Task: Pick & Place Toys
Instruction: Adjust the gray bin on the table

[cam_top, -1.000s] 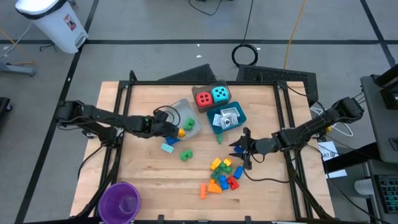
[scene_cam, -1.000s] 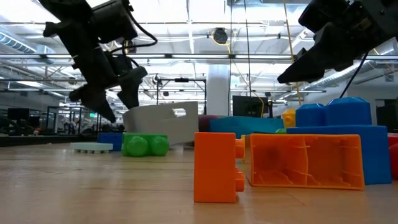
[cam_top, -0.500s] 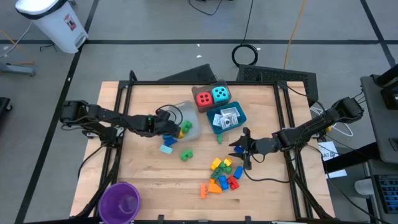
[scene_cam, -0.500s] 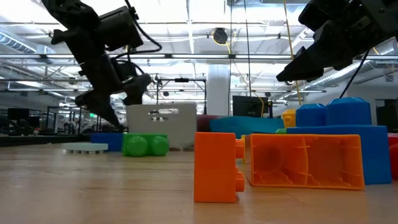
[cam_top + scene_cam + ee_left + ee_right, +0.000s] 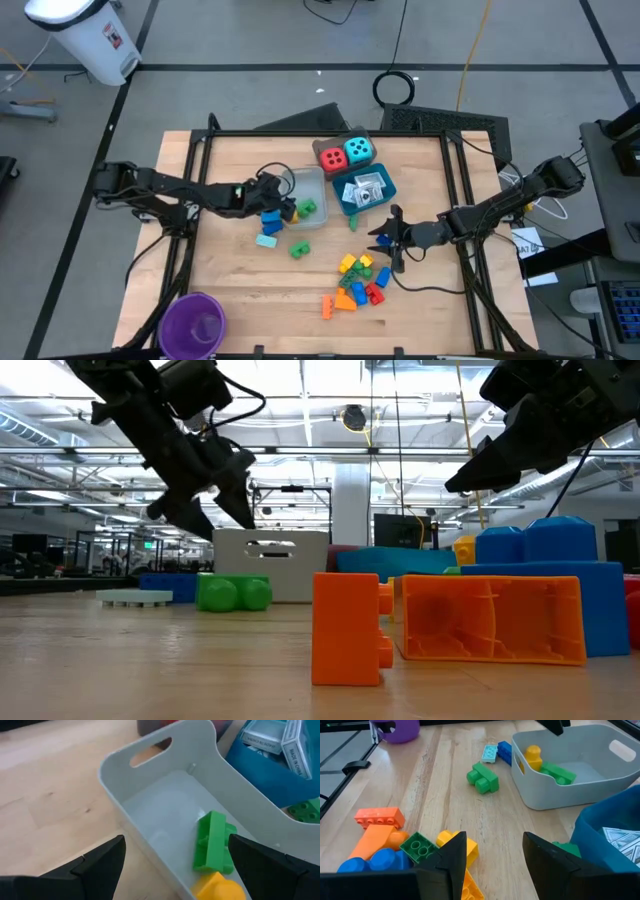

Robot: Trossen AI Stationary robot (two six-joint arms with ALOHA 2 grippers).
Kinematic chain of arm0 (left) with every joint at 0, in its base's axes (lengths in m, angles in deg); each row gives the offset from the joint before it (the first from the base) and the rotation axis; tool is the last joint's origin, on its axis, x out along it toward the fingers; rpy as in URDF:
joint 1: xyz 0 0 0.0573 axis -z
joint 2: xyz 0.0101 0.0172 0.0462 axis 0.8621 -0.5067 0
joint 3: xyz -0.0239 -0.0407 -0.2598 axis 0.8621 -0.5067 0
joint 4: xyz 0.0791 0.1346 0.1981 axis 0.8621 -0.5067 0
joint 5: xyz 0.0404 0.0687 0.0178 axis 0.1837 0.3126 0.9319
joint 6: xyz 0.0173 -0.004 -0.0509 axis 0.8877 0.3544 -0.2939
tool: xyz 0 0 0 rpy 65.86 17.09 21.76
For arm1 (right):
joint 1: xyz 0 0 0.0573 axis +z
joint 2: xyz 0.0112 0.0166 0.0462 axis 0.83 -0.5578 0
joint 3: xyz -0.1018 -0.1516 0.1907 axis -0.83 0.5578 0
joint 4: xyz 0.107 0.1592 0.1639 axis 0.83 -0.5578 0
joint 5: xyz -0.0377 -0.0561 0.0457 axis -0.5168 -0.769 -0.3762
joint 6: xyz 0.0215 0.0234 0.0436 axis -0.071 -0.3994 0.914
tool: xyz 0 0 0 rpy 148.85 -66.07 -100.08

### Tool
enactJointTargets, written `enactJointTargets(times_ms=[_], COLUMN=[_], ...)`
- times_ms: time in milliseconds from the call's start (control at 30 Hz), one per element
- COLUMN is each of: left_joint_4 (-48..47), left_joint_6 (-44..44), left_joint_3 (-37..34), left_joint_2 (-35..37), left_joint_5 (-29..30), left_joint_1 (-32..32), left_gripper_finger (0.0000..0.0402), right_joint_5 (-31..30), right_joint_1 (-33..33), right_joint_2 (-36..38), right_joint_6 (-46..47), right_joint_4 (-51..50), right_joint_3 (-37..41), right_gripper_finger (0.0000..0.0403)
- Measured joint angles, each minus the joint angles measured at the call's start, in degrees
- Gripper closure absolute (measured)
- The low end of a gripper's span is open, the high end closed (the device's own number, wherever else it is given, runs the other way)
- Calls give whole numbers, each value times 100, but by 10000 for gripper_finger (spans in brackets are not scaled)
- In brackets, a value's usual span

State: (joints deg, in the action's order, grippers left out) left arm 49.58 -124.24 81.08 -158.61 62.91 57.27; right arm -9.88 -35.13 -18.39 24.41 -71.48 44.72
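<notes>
Two plastic bricks, one green (image 5: 212,842) and one yellow (image 5: 218,887), lie in the pale grey plastic tray (image 5: 311,190) at frame centre; the left gripper (image 5: 281,193) hovers empty, jaws spread, above its rim. The right gripper (image 5: 384,240), part-open, holds nothing beside the mixed-colour brick pile (image 5: 356,282) on the tabletop (image 5: 240,290).
</notes>
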Motion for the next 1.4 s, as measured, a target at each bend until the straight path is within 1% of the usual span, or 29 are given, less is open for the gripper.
enactJointTargets(times_ms=[100,233,367,467,600,733,833,967,1267,1400], left_joint_4=[-186,-536,-1284,-1595,-1888,-1856,-1564,-1672,-2694,-2705], left_joint_6=[70,272,-518,-1004,-1264,-1354,-1259,-1286,-2082,-2182], left_joint_3=[0,4,4,7,4,4,2,4,4,4], left_joint_2=[285,519,512,514,586,586,607,657,654,653], left_joint_5=[-28,-440,-475,-465,-419,-236,2,-121,-16,-344], left_joint_1=[61,311,506,528,463,389,385,370,197,224], left_gripper_finger=[46,46,46,46,46,46,46,46,46,46], right_joint_5=[0,0,0,0,0,-2,-4,-4,-2,-4], right_joint_1=[0,0,0,0,0,0,0,0,0,0], right_joint_2=[0,0,0,-1,-1,-2,0,0,0,0], right_joint_6=[5,12,14,14,14,14,-5,-3,14,14], right_joint_4=[-6,-51,-61,-63,-54,-41,-41,-41,-47,-45], right_joint_3=[0,0,0,0,0,0,0,0,0,0], right_gripper_finger=[236,236,236,236,236,236,236,236,236,236])
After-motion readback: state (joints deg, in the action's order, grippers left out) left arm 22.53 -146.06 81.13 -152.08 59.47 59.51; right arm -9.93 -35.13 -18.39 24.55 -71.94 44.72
